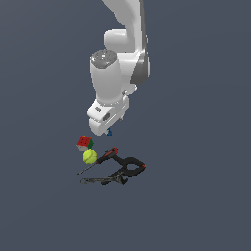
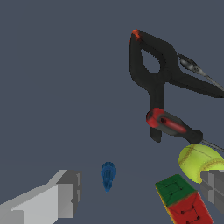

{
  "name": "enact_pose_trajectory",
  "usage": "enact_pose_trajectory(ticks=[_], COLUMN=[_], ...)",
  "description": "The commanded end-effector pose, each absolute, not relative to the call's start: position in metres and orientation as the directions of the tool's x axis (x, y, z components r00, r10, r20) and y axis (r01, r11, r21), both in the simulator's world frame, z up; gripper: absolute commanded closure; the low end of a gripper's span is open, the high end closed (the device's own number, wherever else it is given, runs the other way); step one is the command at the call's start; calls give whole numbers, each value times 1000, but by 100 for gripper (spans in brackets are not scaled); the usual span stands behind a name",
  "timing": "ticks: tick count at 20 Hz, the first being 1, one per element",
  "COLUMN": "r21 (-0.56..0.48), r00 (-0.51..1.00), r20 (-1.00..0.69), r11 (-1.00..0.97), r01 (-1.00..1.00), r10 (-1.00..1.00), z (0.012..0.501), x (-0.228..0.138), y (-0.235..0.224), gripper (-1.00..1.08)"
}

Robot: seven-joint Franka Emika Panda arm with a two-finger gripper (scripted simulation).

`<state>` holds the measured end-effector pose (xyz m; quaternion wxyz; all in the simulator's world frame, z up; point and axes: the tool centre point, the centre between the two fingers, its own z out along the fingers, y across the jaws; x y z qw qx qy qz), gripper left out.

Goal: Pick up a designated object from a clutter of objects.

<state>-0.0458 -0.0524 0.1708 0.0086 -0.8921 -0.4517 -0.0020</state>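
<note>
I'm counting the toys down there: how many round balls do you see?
1. A single yellow-green ball lies in the clutter, right beside the red-and-green cube and next to the red-handled tool. The arm hides some floor, so another could be concealed.

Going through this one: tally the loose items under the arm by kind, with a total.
Blue piece: 1
Red-and-green cube: 1
Yellow-green ball: 1
Black clamp: 1
Red-handled screwdriver: 1
Thin dark tool: 1
Total: 6
</note>
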Motion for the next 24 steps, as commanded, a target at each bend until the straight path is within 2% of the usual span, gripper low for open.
enact_pose_trajectory(ticks=[1,24], r21=[-12,-1], r00=[547,128], r20=[11,2], r11=[-547,-128], r01=[837,992], r10=[837,992], z=[163,100], x=[-51,-103], y=[-57,-89], gripper=[-92,-92])
